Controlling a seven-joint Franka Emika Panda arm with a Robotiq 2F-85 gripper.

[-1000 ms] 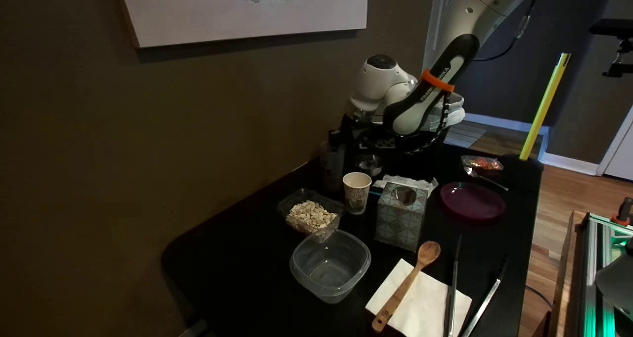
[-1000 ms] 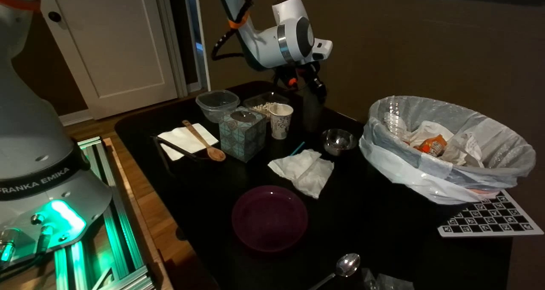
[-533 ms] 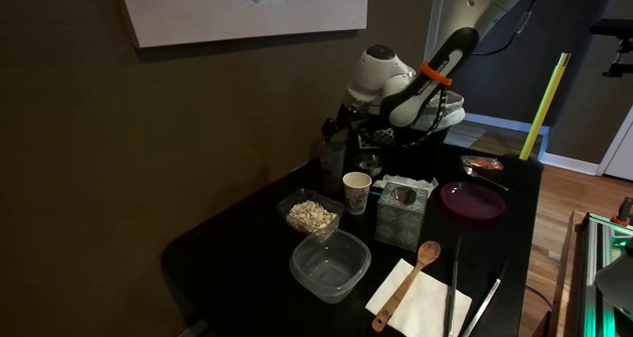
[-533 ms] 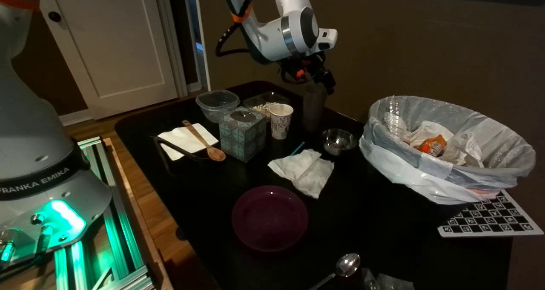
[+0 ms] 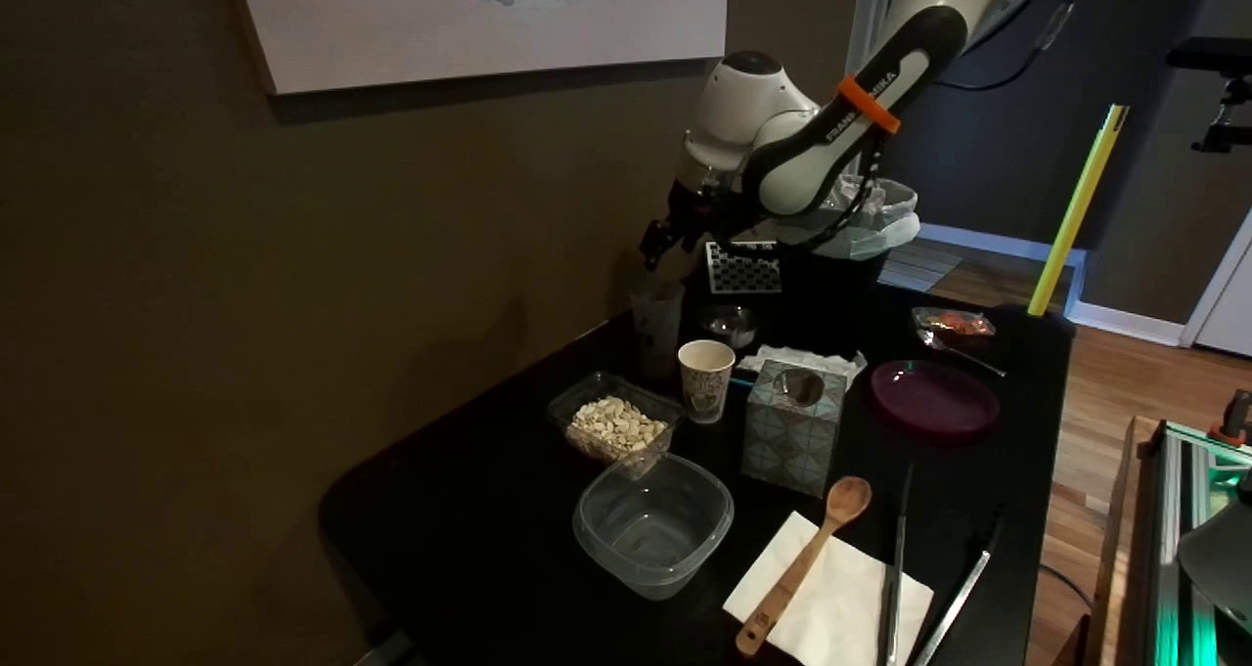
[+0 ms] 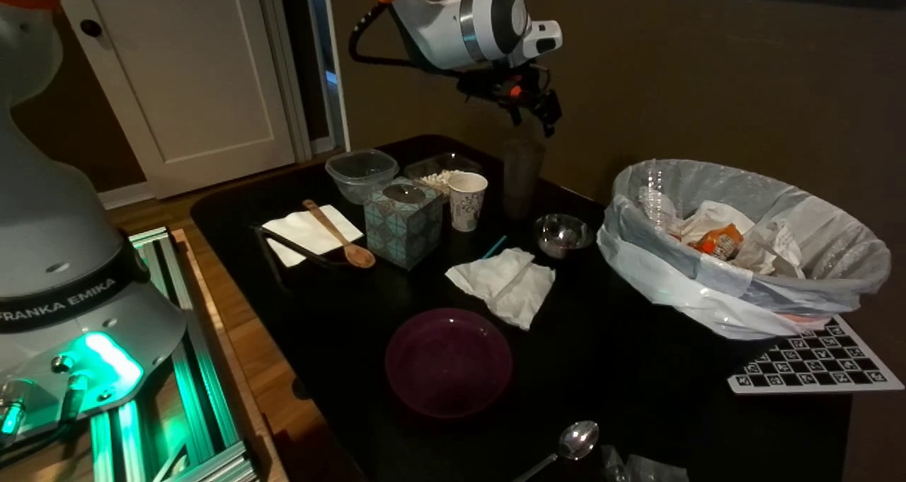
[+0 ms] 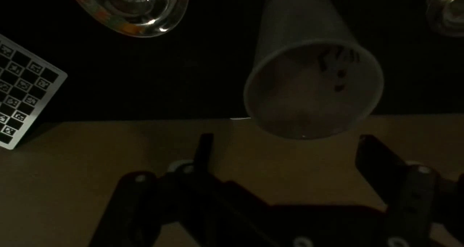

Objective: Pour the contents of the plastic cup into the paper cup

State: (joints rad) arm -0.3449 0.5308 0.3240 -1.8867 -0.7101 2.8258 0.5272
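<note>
The plastic cup (image 5: 657, 322) is a tall, dim, see-through grey tumbler standing upright near the wall. It also shows in an exterior view (image 6: 522, 178). In the wrist view its mouth (image 7: 313, 91) faces me, with dark marks on its side; its contents are too dark to tell. The white patterned paper cup (image 5: 704, 382) stands upright close by, also seen in an exterior view (image 6: 467, 200); I cannot make it out in the wrist view. My gripper (image 6: 532, 125) hangs just above the plastic cup's rim, its fingers (image 7: 286, 140) spread wide with nothing between them.
A small metal bowl (image 6: 563, 236) stands beside the plastic cup. A tub of pale flakes (image 5: 614, 426), a clear square tub (image 5: 653, 524) and a tissue box (image 5: 794, 426) stand near the paper cup. A lined bin (image 6: 743, 248) and the wall (image 5: 489, 255) are close.
My gripper has risen from around the plastic cup's top to above its rim. The plastic cup and paper cup have not moved.
</note>
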